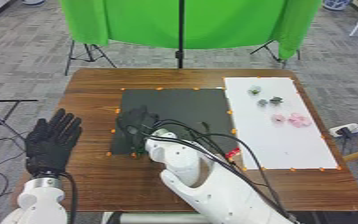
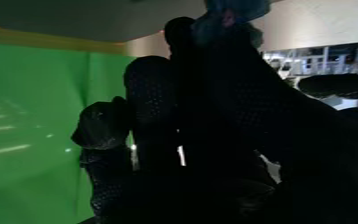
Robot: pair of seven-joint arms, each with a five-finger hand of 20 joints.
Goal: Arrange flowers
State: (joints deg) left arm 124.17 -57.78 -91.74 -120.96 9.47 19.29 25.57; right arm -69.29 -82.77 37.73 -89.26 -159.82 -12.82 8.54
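To the left of the black mat (image 1: pixel 171 100), the left hand (image 1: pixel 51 142) lies palm-up over the table (image 1: pixel 95 180), its fingers straight and relaxed, holding nothing; it has no part in this step.

Over the mat's left part is the right hand (image 1: pixel 135 124). The right wrist view has its fingers gathered at the tips, pinching a bluish thing with a touch of pink (image 2: pixel 237 9), which I take to be a flower. The step in hand looks like placing this bloom in the arrangement on the mat.

Just beside the mat's near right corner lies a small red thing (image 1: pixel 233 152), partly behind the right arm.

Right of the mat is the white panel (image 1: pixel 291 150). On it, a pale bloom (image 1: pixel 254 90) lies level with the mat's far edge, two grey-green ones (image 1: pixel 276 100) a little nearer, and two pink flowers (image 1: pixel 299 120) level with its middle.

The next move calls for settling the pinched bloom over the mat, easing the fingers apart without dragging it, then lifting clear.
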